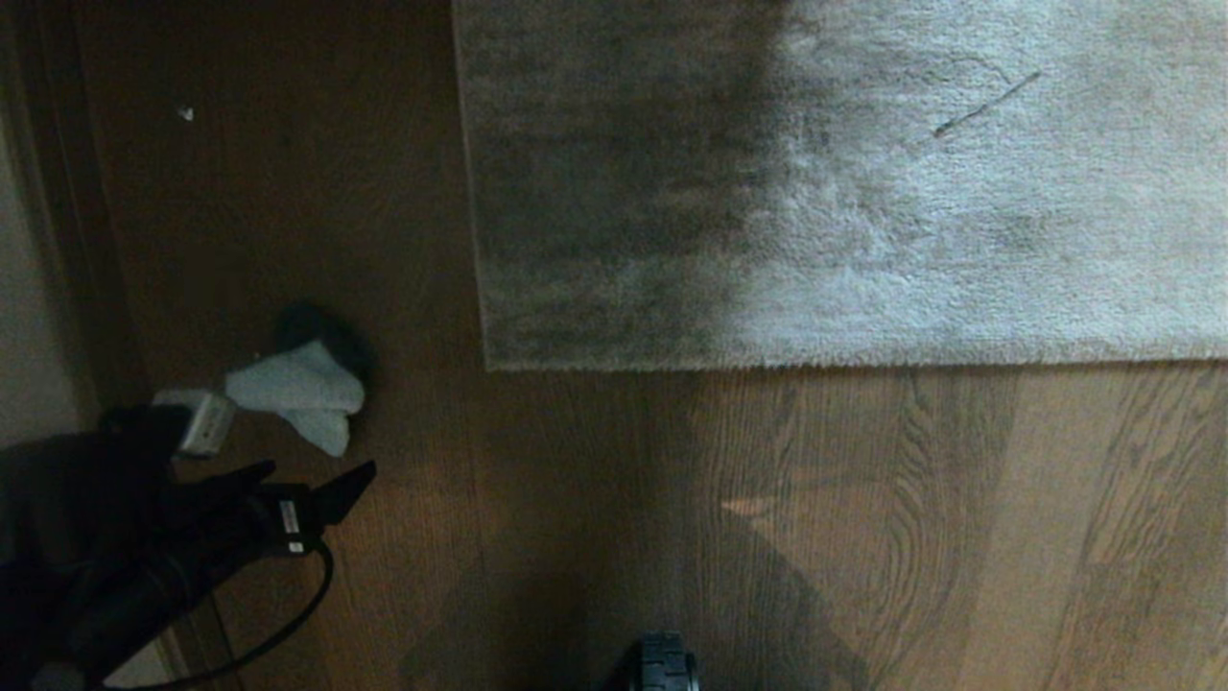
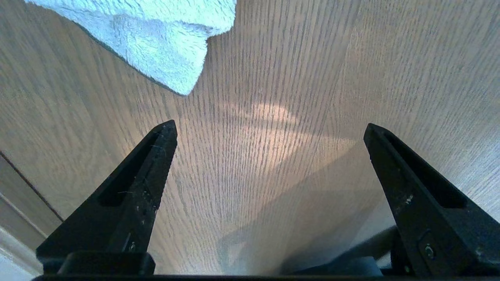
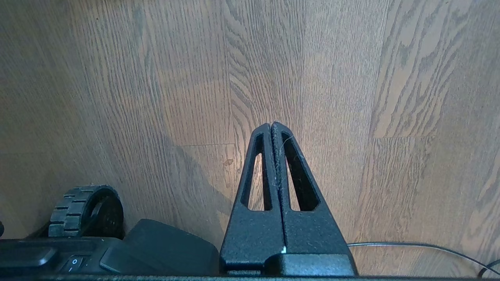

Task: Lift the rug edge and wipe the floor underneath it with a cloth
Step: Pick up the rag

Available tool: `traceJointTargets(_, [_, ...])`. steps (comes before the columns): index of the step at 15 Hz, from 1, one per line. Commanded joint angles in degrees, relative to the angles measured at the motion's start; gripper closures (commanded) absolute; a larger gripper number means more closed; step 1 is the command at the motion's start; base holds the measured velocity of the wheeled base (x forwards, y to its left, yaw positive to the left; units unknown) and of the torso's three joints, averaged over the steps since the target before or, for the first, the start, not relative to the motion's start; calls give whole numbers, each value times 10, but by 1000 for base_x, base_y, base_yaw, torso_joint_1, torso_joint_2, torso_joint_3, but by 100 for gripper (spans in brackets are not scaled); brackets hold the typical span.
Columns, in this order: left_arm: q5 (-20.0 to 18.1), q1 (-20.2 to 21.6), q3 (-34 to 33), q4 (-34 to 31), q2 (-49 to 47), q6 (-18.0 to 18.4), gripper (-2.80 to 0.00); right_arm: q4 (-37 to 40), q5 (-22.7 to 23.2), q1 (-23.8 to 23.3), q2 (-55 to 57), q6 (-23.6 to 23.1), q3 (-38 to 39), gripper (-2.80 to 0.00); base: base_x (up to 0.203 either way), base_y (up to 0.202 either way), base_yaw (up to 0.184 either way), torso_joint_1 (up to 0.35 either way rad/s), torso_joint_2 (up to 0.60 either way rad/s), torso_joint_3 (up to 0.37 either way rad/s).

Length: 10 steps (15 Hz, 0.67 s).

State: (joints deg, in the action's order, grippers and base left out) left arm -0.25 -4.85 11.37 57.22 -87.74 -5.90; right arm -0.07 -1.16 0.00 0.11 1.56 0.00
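Wooden floor (image 1: 576, 499), rug edge (image 1: 844, 363) lying flat: the cloth (image 1: 297, 392) lies just ahead of my left gripper (image 1: 317, 475), jaws spread wide and empty, my nearer arm.

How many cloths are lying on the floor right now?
1. The cloth lies on the floor, left of the rug edge and just ahead of the open left gripper. Others could lie out of view.
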Motion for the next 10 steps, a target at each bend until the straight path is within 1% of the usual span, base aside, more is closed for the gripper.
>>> traceJointTargets(1, [0,-2,0,3,2,-2,-280,0,0,0,0,0,0,0,0,0,0,0,0,0])
traceJointTargets(4, [0,-8,1,3,0,-5,-280,0,0,0,0,0,0,0,0,0,0,0,0,0])
traceJointTargets(6, [-1,-6,-1,3,-17,-25,-280,0,0,0,0,0,0,0,0,0,0,0,0,0])
traceJointTargets(7, [0,-4,-2,6,-30,-28,-280,0,-1,0,0,0,0,0,0,0,0,0,0,0])
traceJointTargets(10, [0,9,0,62,-65,-30,-280,0,0,0,0,1,0,0,0,0,0,0,0,0])
